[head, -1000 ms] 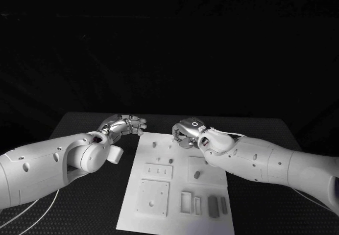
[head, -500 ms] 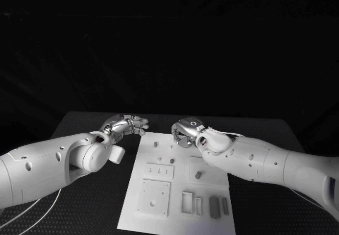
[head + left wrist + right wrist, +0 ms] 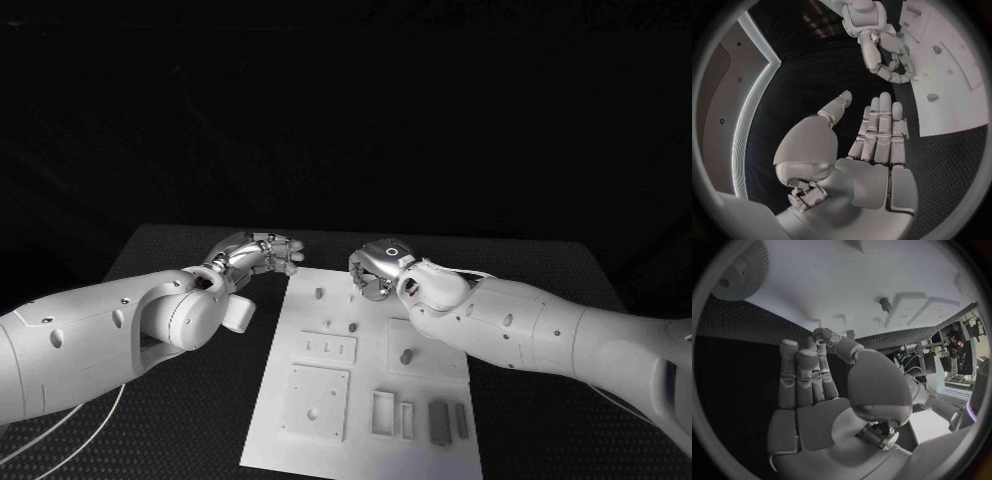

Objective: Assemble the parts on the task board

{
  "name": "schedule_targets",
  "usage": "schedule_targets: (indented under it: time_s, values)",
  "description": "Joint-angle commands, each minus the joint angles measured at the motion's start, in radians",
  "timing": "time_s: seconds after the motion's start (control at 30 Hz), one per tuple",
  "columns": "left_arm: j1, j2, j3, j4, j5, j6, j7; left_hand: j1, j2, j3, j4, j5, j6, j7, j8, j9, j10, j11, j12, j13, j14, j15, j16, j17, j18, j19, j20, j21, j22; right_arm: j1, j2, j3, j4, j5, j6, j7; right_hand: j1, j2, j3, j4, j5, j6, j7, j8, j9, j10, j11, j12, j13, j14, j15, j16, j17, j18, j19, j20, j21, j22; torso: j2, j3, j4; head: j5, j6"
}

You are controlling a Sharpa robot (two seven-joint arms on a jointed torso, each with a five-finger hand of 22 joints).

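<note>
Task board [image 3: 361, 400]: white plate, lower centre of the head view, on the black table [image 3: 173, 260].
Parts [image 3: 437, 420]: grey pieces near its lower edge.
Left hand [image 3: 257, 255]: just beyond the board's upper-left corner, fingers extended, empty.
Right hand [image 3: 382, 268]: over the board's upper edge, fingers curled nearly shut.

— What was the room like?
— It was very dark. Behind the black table with the bumpy mat top [image 3: 173, 250] there was only blackness, and no wall could be seen there.
— Was there any light?
— Yes. A thin bright strip of white light [image 3: 751, 100] curved along a pale grey panel [image 3: 717, 85].
— Anything else?
— A cluttered stand of dark gear with wires [image 3: 951, 347] stood far off, too small to make out.
</note>
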Motion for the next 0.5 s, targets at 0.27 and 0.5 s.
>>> schedule_targets:
  time_s: [0.27,0.5]
  values:
    - [0.005,0.004,0.002,0.002,-0.004,0.01,0.006,-0.009,-0.004,0.002,0.005,-0.003,-0.006,0.001,-0.003,0.001,-0.009,-0.001,-0.005,-0.002,-0.003,0.004,-0.007,0.002,0.0,-0.003,-0.007,0.005,-0.001,0.0,0.01,0.0,-0.001,-0.016,0.019,-0.004,0.007,-0.006,0.008,0.0,0.003,0.008,0.002,0.003,0.002,0.061,-0.006,0.005,0.016,-0.017,-0.011,0.005,-0.002,0.046,-0.003,-0.005,0.003,0.002,0.002,-0.0015,-0.0002,0.007,-0.004]
    - [0.005,0.005,0.002,0.002,-0.004,0.01,0.006,-0.009,-0.004,0.002,0.005,-0.004,-0.006,0.001,-0.003,0.002,-0.009,-0.001,-0.006,-0.002,-0.003,0.004,-0.007,0.002,-0.001,-0.003,-0.007,0.005,-0.001,0.0,0.015,0.0,-0.012,-0.021,0.044,-0.018,0.006,-0.006,0.01,0.0,0.003,0.008,0.002,0.002,0.002,0.061,-0.006,0.004,0.017,-0.017,-0.011,0.006,-0.003,0.046,-0.003,-0.005,0.003,0.002,0.003,-0.002,-0.0011,0.006,-0.007]
